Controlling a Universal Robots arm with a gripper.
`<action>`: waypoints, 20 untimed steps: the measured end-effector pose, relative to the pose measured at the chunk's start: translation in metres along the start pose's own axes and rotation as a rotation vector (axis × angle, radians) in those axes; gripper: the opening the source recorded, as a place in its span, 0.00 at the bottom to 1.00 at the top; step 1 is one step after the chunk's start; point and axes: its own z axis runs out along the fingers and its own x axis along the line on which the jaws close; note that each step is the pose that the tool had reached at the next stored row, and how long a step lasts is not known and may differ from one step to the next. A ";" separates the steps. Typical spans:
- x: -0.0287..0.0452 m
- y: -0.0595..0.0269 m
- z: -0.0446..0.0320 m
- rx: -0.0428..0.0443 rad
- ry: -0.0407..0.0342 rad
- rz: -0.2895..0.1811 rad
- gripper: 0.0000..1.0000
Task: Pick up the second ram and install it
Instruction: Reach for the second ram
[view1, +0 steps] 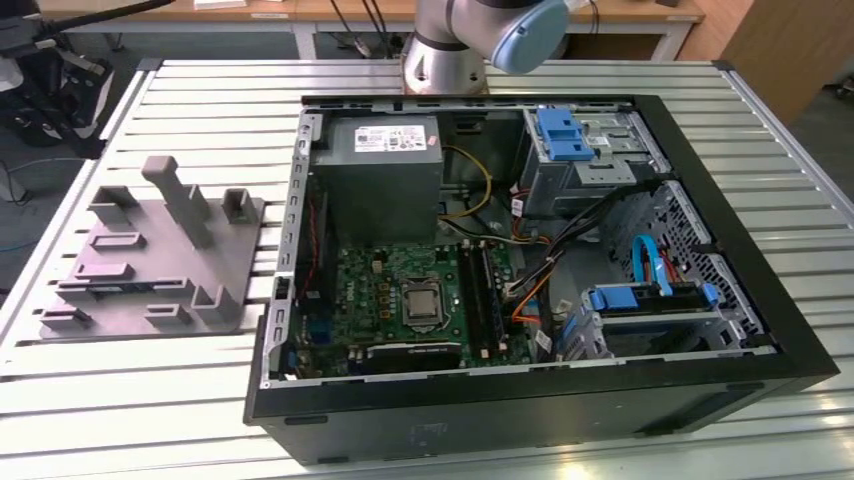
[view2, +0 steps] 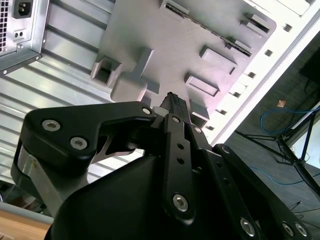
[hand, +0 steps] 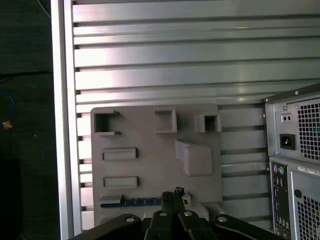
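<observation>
The power supply (view1: 380, 170) in the open computer case (view1: 534, 400) carries a white label (view1: 394, 137) whose print cannot be read. In the first wrist view the second ram (hand: 131, 203) stands on edge in a slot of the grey holder tray (hand: 150, 130), on the slatted table (hand: 175, 60) beside the case. The gripper (hand: 176, 192) hangs high above the table, clear of the stick, fingers drawn together, nothing between them.

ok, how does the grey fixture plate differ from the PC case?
The grey fixture plate is low and flat with small upright holders; the PC case is a deep black box. The plate is plain grey; the case lies open, showing a green motherboard. Both rest on the slatted metal table.
</observation>
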 end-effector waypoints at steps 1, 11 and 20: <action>0.0005 -0.0001 0.0018 0.0000 -0.0001 0.000 0.10; 0.0074 -0.0017 0.0197 0.0002 0.0002 0.000 0.10; 0.0162 -0.0206 0.0326 0.0019 0.0125 0.001 0.10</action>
